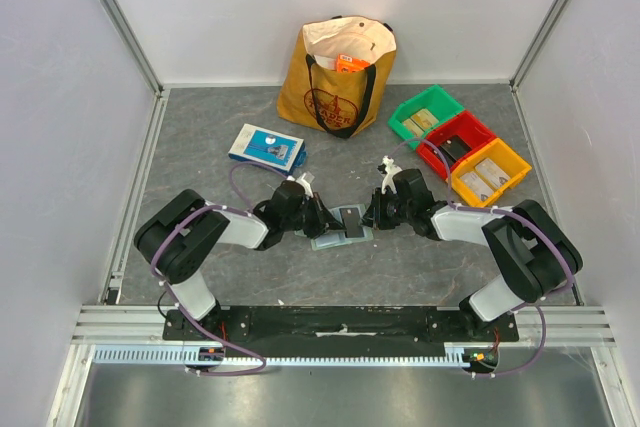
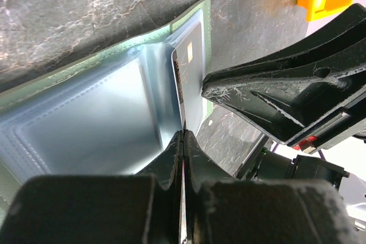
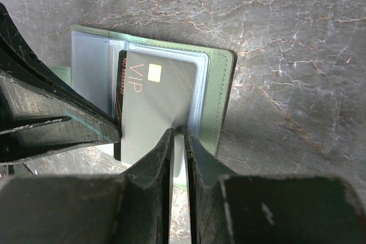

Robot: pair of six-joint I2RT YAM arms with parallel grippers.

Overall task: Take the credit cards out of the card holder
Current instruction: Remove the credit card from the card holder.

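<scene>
The pale green card holder [image 1: 328, 240] lies open on the table between both arms, its clear bluish pockets up [image 3: 216, 92] [image 2: 86, 112]. A black credit card [image 3: 154, 107] marked VIP, with a chip, stands partly out of a pocket; it also shows in the top view [image 1: 351, 219] and edge-on in the left wrist view [image 2: 191, 67]. My left gripper [image 2: 183, 134] [image 1: 326, 217] is shut on the card's edge. My right gripper [image 3: 178, 131] [image 1: 369, 215] is shut on a clear pocket leaf of the card holder beside the card.
A brown tote bag [image 1: 338, 75] stands at the back. A blue-and-white flat box [image 1: 266, 145] lies back left. Green [image 1: 425, 113], red [image 1: 456, 140] and yellow [image 1: 489, 170] bins sit back right. The two grippers are almost touching over the holder.
</scene>
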